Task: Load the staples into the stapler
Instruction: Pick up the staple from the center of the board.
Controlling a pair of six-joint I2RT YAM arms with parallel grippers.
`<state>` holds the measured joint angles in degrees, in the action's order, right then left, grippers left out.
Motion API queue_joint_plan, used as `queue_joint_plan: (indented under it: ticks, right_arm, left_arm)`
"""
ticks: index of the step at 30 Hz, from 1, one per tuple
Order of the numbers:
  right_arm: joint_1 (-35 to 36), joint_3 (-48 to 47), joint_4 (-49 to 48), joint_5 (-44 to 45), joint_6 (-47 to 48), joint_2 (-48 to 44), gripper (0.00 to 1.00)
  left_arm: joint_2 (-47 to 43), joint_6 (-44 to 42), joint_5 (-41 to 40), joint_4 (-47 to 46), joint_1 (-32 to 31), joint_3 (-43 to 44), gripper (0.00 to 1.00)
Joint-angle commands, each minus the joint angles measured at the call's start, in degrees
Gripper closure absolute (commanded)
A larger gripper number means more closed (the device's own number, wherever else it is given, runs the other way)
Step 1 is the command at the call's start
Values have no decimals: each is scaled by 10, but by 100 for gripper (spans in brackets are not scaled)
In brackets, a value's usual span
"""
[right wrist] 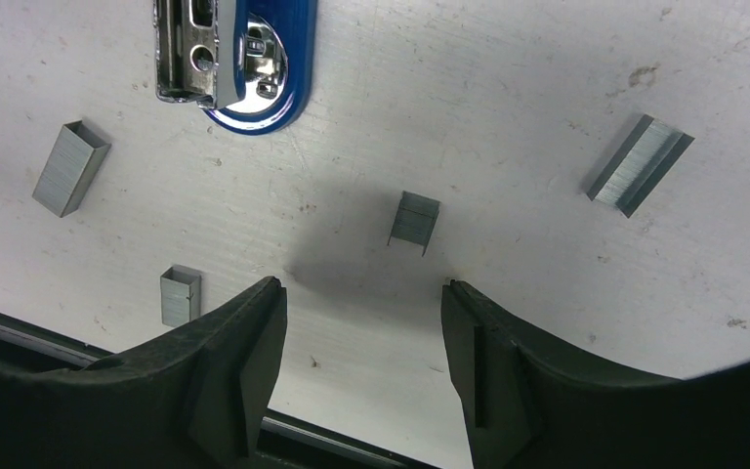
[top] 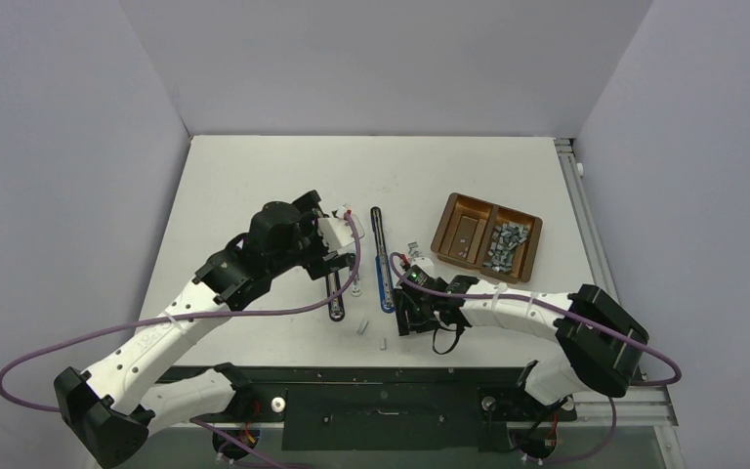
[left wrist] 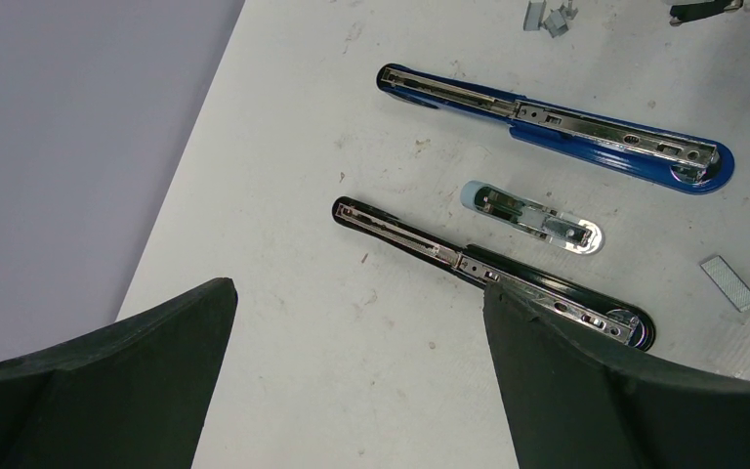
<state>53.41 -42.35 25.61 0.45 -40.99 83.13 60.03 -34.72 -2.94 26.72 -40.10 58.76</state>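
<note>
**A:** Where are the staples?

**B:** Most are a shiny grey heap of staples (top: 505,244) in the right-hand compartment of the brown tray (top: 461,217). Others lie loose on the scuffed white counter (top: 273,176). In the right wrist view, a short staple strip (right wrist: 414,221), a folded, ridged block, lies just beyond the tips of the right pincer (right wrist: 361,285), not touching them. A longer strip (right wrist: 640,164) lies further right.

**A:** And that pincer?

**B:** It is spread and holds nothing. Its black fingers (right wrist: 244,342) are broad and taper towards the tips.

**A:** The staplers?

**B:** There are three, all opened flat with their chrome channels facing up. The glossy blue stapler (left wrist: 557,122) is long and slim, and its rounded end is near the right pincer. The black stapler (left wrist: 469,264) lies alongside it. Between them lies a small pale stapler (left wrist: 532,215), stubby with rounded ends.

**A:** The left side?

**B:** The left pincer (left wrist: 359,291) is also spread wide and empty, above the black stapler. One finger hides part of the stapler's edge. A flat strip (left wrist: 729,283) lies apart to the right.
</note>
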Motion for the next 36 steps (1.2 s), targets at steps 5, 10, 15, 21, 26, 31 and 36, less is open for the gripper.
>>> queue_joint_plan:
  ticks: [5,10,15,21,26,31,36]
  right_arm:
    - [0,2,-18,7,5,13,42]
    - [2,-16,-8,41,17,26,43]
    - [6,-24,0,76,21,28,47]
    - [15,-28,4,97,22,28,56]
    - [19,-28,0,109,23,26,64]
    - [23,-32,-3,120,22,33,67]
    - [25,-37,-10,120,19,41,67]
  left_arm:
    - [-15,0,3,-24,-5,7,4]
    - [-16,2,1,-24,-7,5,4]
    - [-18,4,0,-23,-9,4,4]
    - [-19,4,-1,-23,-10,4,4]
    - [-16,6,-1,-24,-12,4,4]
    - [-17,6,-3,-23,-14,4,4]
    - [-18,5,-5,-20,-13,5,4]
